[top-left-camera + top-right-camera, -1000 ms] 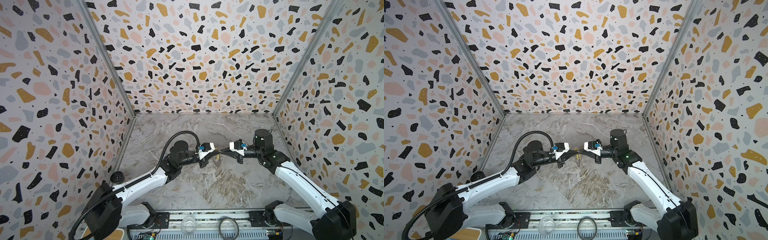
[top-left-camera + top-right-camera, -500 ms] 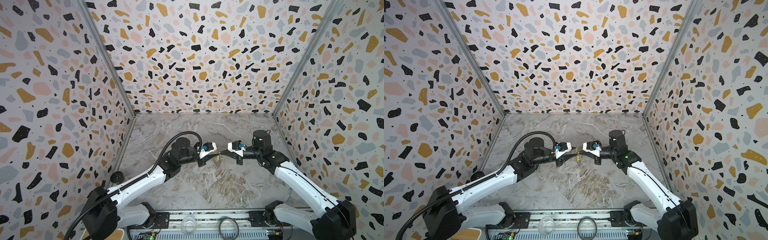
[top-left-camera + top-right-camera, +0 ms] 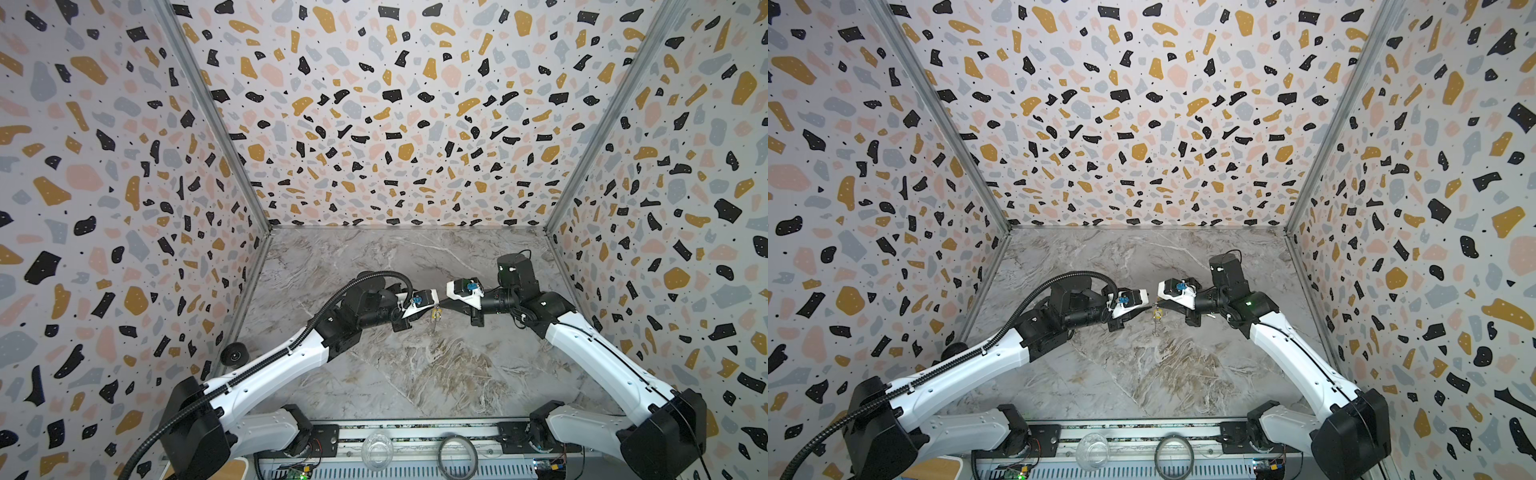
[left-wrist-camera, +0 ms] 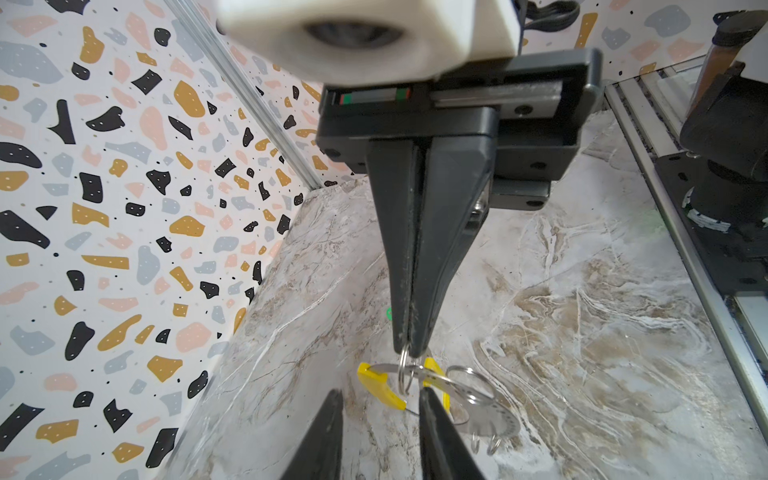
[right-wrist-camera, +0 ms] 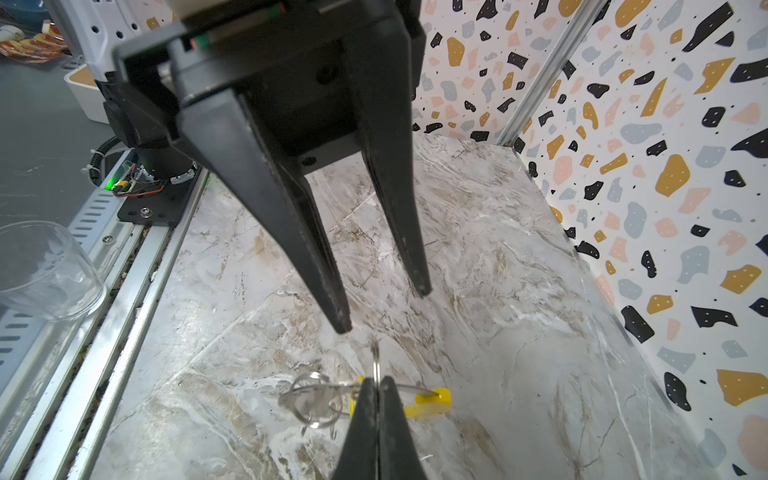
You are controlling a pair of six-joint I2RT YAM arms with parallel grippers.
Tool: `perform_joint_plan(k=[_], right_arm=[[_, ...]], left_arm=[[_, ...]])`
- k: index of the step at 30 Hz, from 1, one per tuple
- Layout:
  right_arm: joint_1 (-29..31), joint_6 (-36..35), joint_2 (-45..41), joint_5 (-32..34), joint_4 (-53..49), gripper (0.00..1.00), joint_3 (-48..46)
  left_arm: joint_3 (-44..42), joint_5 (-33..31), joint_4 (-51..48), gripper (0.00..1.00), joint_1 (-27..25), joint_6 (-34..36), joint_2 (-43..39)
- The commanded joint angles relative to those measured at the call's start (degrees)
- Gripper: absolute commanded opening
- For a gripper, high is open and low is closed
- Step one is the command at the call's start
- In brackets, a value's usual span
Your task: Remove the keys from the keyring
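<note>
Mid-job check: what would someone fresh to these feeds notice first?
The two grippers face each other nearly tip to tip over the marble table: the right gripper is shut on a thin silvery ring, and the left gripper is open just opposite it. Hanging by that ring are silvery keys and a bright yellow piece. Loud terrazzo-patterned walls surround it all.

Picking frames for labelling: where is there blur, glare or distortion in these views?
Left wrist view: white housing above the right gripper is blurred; keyring sharp. Right wrist view: floor and keyring sharp, left gripper dark with little detail. Both top views: even light, no glare, keyring tiny.
</note>
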Motion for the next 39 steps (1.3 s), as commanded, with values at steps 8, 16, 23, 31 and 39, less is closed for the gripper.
perform_joint_plan(k=[8, 16, 23, 31, 39], right_arm=[[1.3, -0.8, 0.4, 1.2, -3.3, 0.00, 3.5], [1.9, -0.6, 0.3, 1.4, -3.6, 0.00, 4.0], [2.8, -0.8, 0.8, 2.6, -4.6, 0.00, 4.7], [3.4, -1.0, 0.6, 3.8, -4.0, 0.03, 4.4], [1.6, -1.5, -5.9, 11.3, 2.0, 0.28, -1.6]], left_arm=[[2.3, -0.2, 0.1, 0.26, -1.0, 0.9, 2.2], [2.1, 0.6, 0.2, 0.20, -1.1, 0.6, 2.4], [1.9, 1.1, 0.6, 0.17, -1.3, 0.4, 2.4], [1.6, 2.3, 1.1, 0.00, -1.3, -0.1, 2.2], [-0.9, 5.5, 6.7, 0.00, -1.0, -5.6, 1.4]])
